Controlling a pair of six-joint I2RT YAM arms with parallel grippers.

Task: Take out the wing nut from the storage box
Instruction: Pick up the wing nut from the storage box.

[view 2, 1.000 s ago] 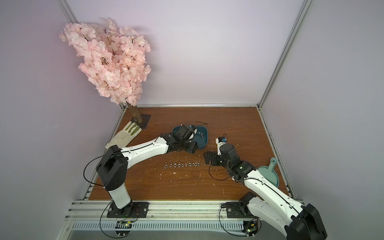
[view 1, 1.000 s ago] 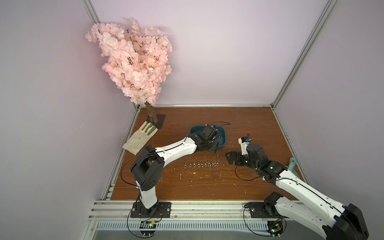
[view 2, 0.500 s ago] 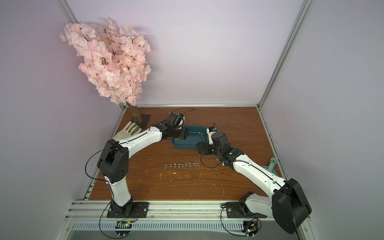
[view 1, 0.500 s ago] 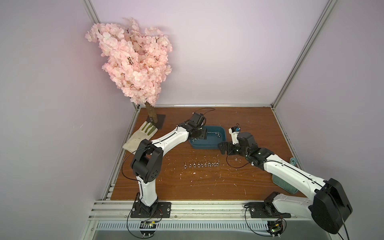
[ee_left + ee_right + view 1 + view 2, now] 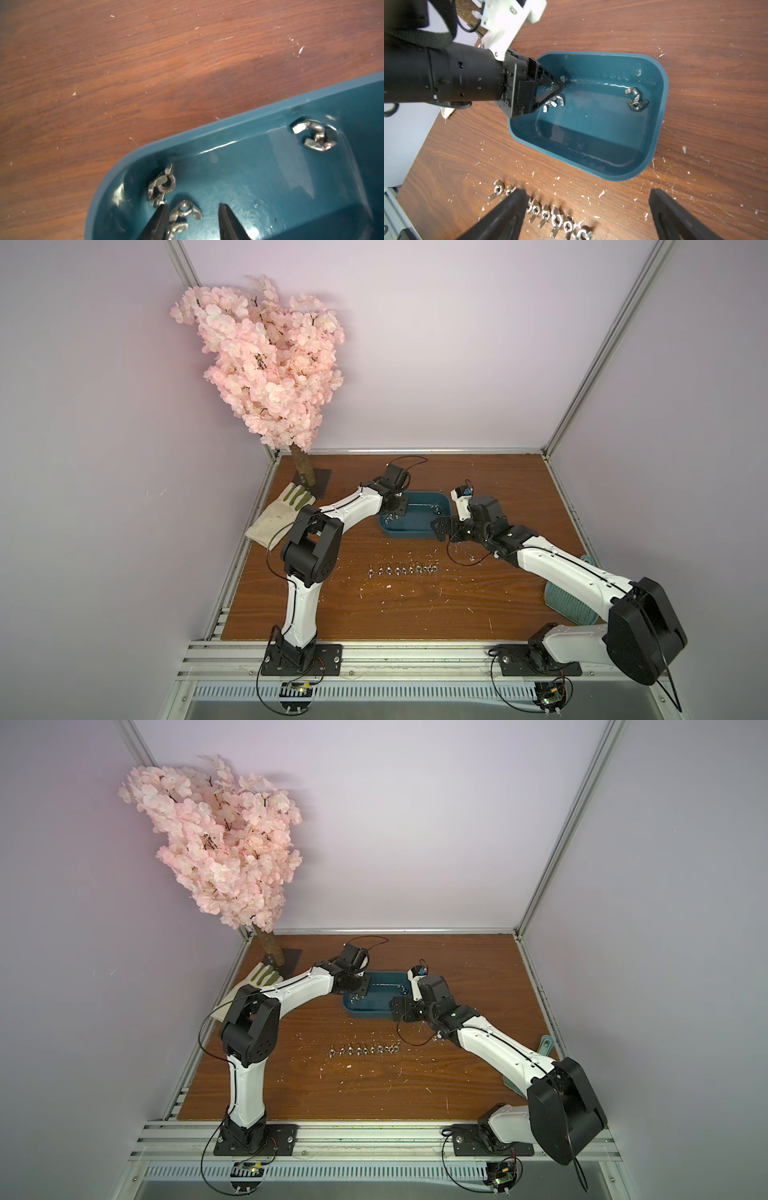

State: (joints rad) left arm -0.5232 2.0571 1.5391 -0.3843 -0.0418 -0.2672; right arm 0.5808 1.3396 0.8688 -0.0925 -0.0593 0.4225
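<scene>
Wing nut between parted tips of left hand, inside storage box; right hand spread wide

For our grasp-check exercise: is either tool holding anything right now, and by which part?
Nothing is held. The left tool straddles a wing nut in the storage box, with a gap on one side; the right tool is open and empty.

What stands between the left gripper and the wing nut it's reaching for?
Nothing visible: the left gripper straddles a wing nut on the storage box floor. A second nut lies just outside one finger.
</scene>
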